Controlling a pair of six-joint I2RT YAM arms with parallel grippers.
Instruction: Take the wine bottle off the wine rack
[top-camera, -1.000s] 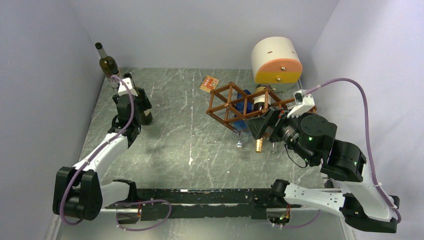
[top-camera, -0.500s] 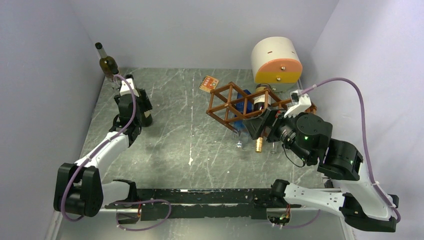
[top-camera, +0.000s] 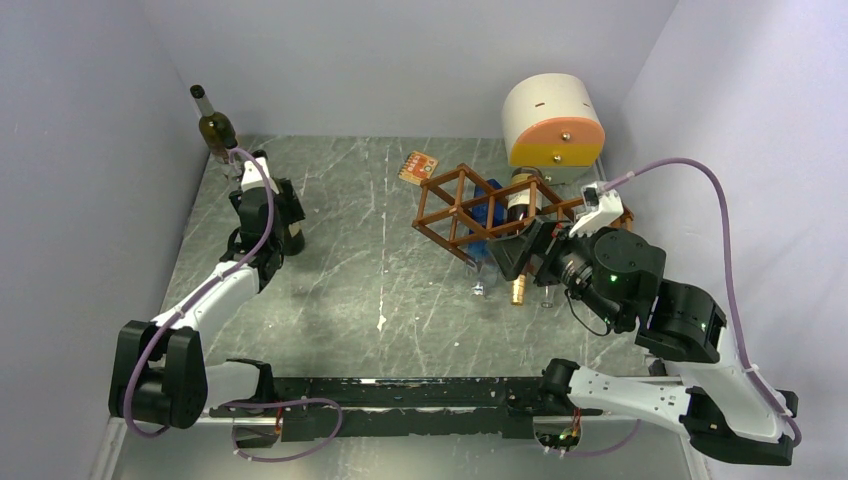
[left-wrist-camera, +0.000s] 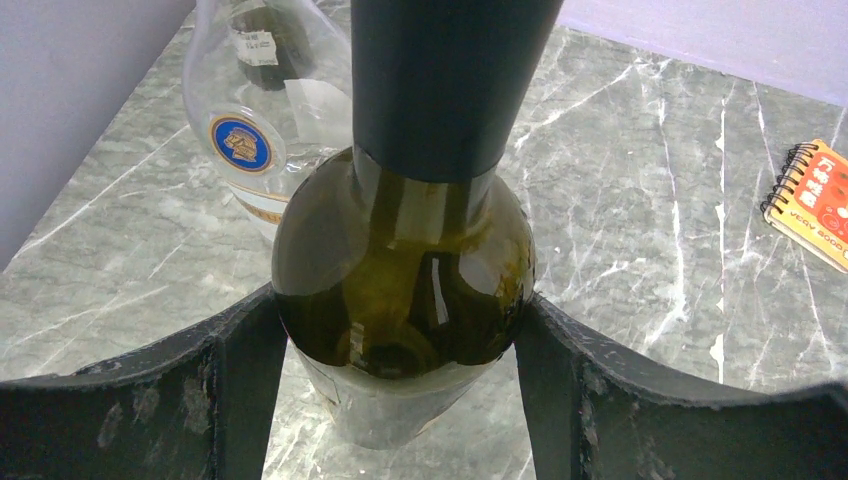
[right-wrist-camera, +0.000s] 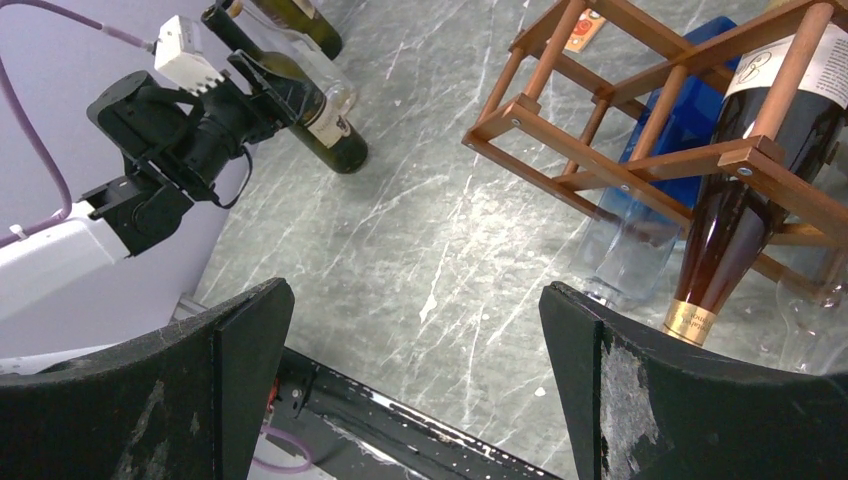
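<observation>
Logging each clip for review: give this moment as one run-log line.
left gripper: shut on green bottle, base on table | right gripper: open, facing wine rack | brown bottle: lying in rack

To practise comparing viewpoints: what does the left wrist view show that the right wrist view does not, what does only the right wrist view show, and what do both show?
Only the left wrist view: the round blue-and-gold badge on the clear bottle.
Only the right wrist view: the rack, the racked bottle with its gold-foiled neck poking out, and the open right gripper.
Both: the green bottle clamped in the left gripper, the table, and the notebook, which the right wrist view glimpses only through the rack.
</observation>
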